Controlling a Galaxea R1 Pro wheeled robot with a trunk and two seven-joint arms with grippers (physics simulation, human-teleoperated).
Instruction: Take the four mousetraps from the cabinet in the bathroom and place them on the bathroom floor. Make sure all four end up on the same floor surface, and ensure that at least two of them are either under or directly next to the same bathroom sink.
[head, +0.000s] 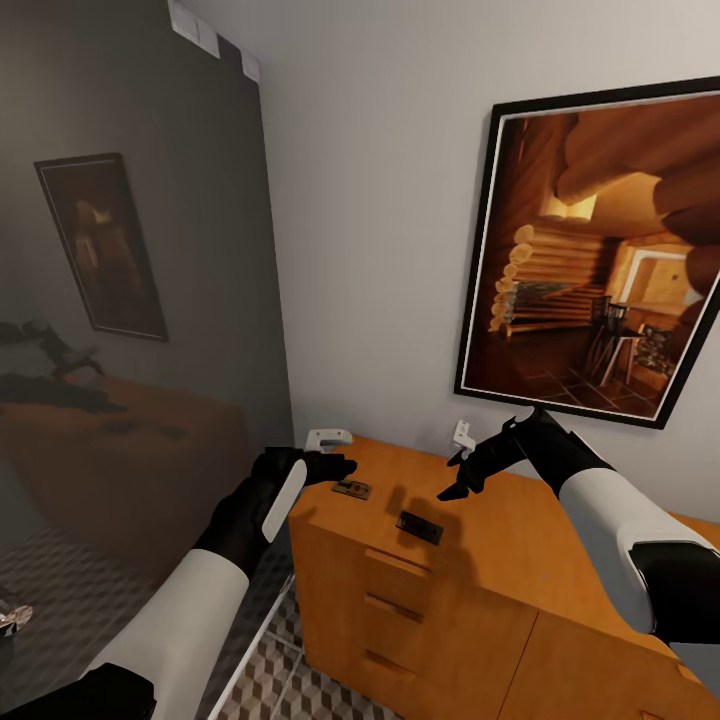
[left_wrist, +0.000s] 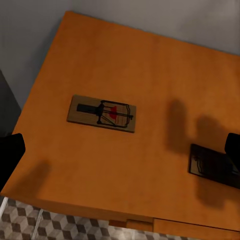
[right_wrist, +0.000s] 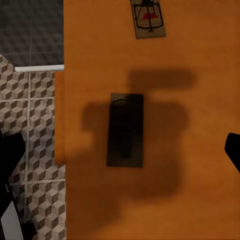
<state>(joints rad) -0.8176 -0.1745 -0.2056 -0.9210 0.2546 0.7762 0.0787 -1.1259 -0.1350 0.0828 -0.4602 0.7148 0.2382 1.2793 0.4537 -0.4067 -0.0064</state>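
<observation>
Head view: picture (head: 590, 255) above cabinet (head: 520, 530).

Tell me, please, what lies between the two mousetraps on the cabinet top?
Nothing: between the lit mousetrap and the shadowed mousetrap there is only bare cabinet wood crossed by dark shadows, as the left wrist view shows.

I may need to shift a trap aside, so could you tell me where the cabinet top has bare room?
The cabinet top is bare from the shaded mousetrap rightward, under the picture. The left corner is crowded: the lit mousetrap and the left gripper.
</observation>
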